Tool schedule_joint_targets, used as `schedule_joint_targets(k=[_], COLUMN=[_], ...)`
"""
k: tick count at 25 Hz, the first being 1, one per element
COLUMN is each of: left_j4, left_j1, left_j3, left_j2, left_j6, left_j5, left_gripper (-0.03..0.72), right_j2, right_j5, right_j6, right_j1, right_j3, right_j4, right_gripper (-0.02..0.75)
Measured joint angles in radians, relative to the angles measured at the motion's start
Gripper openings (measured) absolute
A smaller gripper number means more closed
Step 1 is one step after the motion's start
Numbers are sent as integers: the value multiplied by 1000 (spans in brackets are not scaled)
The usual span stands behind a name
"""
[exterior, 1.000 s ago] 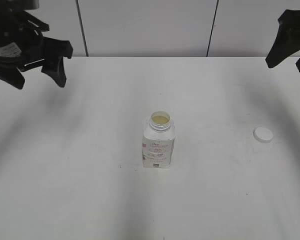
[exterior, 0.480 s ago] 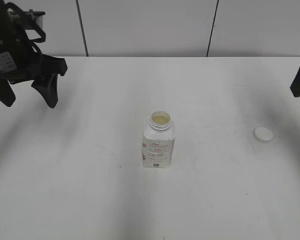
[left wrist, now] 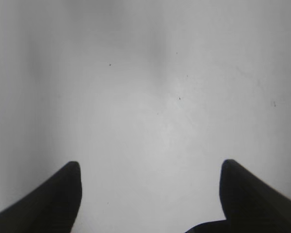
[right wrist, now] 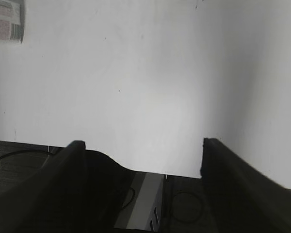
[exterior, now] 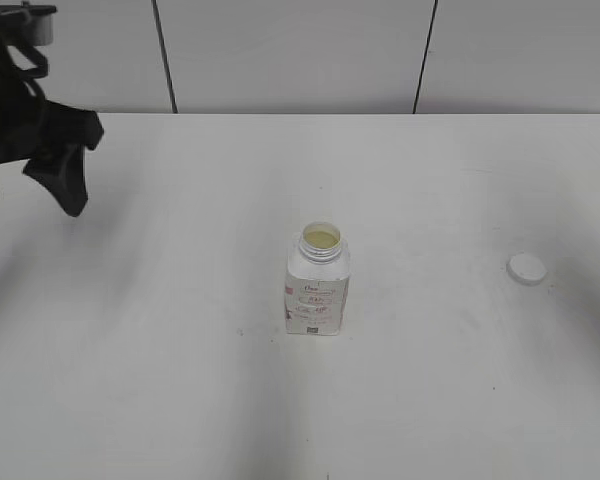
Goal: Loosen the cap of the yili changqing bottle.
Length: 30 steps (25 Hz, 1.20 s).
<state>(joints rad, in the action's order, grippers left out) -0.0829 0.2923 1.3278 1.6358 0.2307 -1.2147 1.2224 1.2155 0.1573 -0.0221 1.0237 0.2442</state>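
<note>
Already the cap lies on the counter, well apart from the open yili changqing bottle; both my fingers spread apart, empty.

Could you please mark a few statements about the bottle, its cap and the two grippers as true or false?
1. The cap sits screwed on the bottle. False: it lies on the table, to the bottle's right in the exterior view.
2. The bottle stands upright with its mouth open. True.
3. The left gripper is shut on the bottle. False: it is open over bare table.
4. The right gripper holds nothing. True.
5. The bottle lies on its side. False: it is upright.
</note>
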Motion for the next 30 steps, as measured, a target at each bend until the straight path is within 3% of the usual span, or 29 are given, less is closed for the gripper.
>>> schedule_joint_targets(k=[20, 30], left_j4=[-10, -55], left_j1=[0, 0], left_j3=[-561, -732], left_j2=[-904, -1373], left_j6=[1, 1], left_j5=[17, 44], left_gripper=[517, 514], right_j2=[-784, -1095], right_j5=[4, 8], right_j6=[-5, 24], right_j1=[0, 0], right_j3=[-446, -462], right_j4=[-30, -34], right_gripper=[577, 577])
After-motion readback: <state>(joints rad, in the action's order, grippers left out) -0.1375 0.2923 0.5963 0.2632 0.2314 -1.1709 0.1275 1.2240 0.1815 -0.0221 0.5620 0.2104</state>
